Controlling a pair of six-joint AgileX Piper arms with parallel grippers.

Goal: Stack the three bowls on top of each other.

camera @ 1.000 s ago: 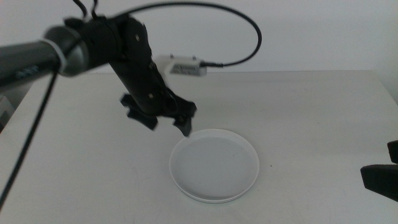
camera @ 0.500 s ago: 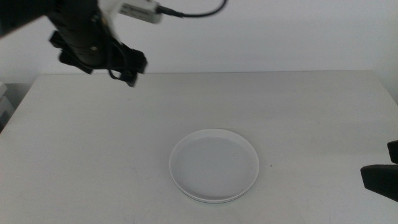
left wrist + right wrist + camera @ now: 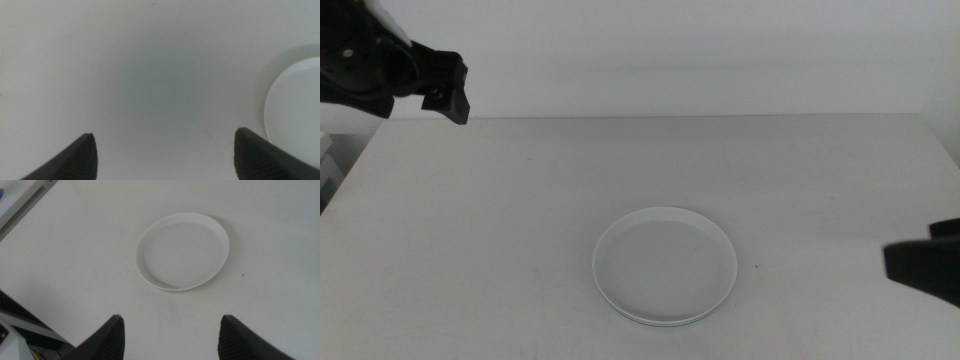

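Left tool (image 3: 448,97) released, withdrawn up-left from white bowl (image 3: 665,265); right tool (image 3: 170,335) released.

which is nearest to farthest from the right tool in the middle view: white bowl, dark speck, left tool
From the right tool, at the right edge:
1. dark speck, beside the bowl's right rim
2. white bowl, mid table
3. left tool, far back left

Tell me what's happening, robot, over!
Left gripper open, empty, high at the table's far left corner. Right gripper open, empty, waiting at the right edge. White bowl tops the stack mid-table. Nothing in the way.
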